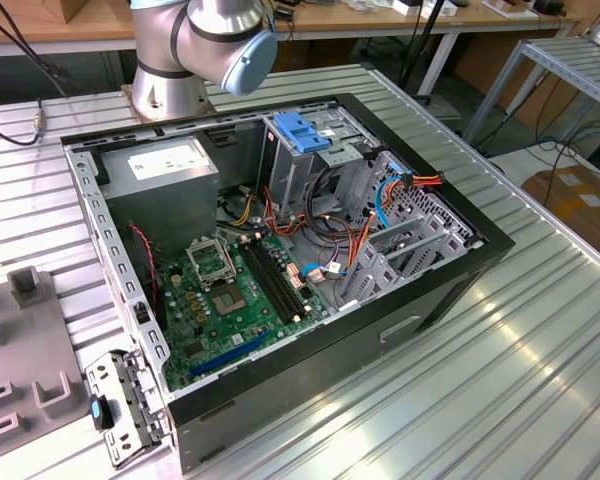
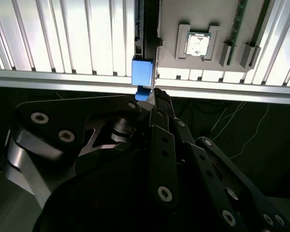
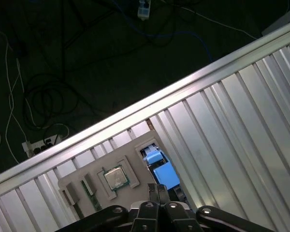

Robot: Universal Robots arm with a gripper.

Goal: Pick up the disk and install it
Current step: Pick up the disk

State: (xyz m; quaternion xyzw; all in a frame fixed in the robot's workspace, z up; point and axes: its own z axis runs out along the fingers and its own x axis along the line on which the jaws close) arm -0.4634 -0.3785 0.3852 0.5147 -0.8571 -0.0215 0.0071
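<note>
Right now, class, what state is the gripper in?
Gripper: closed; it sits at the blue end of the disk.

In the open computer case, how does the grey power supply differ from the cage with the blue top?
The power supply is a closed grey box with a white sticker; the cage is an open metal frame with a blue top. The power supply lies flat; the cage stands upright and taller. Both sit inside the case, at its side nearest the arm's base.
</note>
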